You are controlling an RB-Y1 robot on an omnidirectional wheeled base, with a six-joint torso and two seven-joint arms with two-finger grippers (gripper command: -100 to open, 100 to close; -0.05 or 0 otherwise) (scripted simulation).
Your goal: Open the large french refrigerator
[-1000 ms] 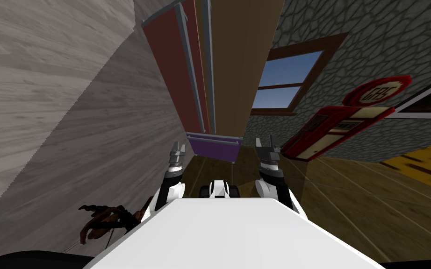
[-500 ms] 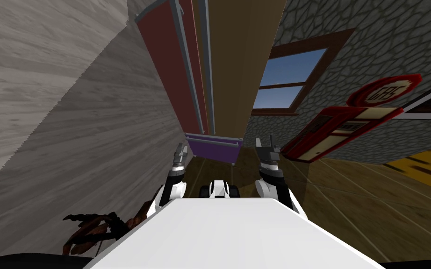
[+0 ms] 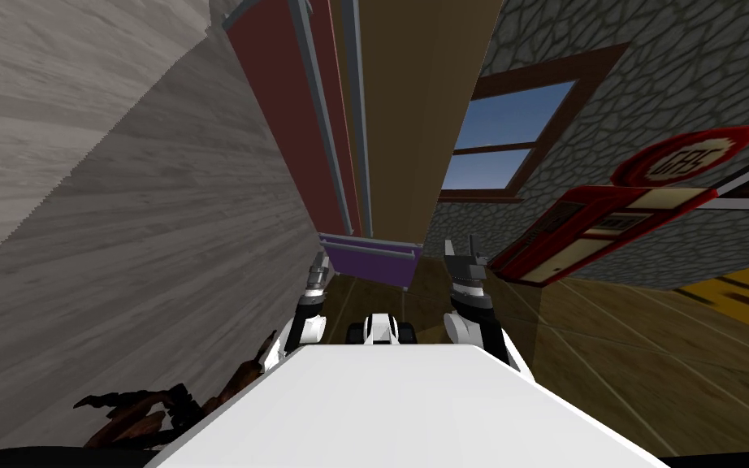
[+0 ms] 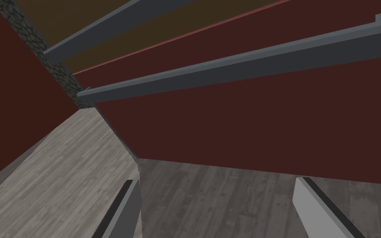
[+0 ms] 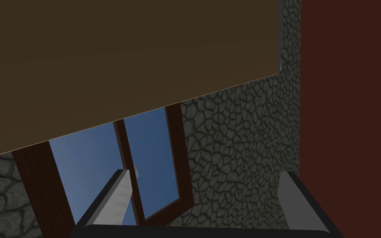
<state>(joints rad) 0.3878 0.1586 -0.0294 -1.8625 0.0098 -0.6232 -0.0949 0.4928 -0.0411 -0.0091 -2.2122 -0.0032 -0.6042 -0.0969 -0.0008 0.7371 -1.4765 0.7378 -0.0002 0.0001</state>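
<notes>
The refrigerator stands straight ahead in the head view, with a dark red left door [image 3: 292,138], a brown right door [image 3: 413,106] and a purple drawer [image 3: 373,264] below. Each door has a long grey handle [image 3: 316,122] near the middle seam. My left gripper [image 3: 319,264] is open at the foot of the red door. In the left wrist view the gripper [image 4: 218,198] points at the red door [image 4: 247,124], a little short of its grey handle [image 4: 243,68]. My right gripper [image 3: 461,246] hangs open to the right of the drawer; the right wrist view shows the gripper [image 5: 206,194] empty beside the brown panel [image 5: 123,53].
A grey plank wall [image 3: 121,203] runs close along my left, up to the red door. A dried brown plant [image 3: 145,406] lies low on the left. To the right are a window [image 3: 503,146] in a stone wall, a red gas pump [image 3: 608,227] and wooden floor [image 3: 608,366].
I have shifted: the plank wall and plant slid left and down in the head view. My left hand has turned and edged right, closer to the red door's foot. The right arm holds still.
</notes>
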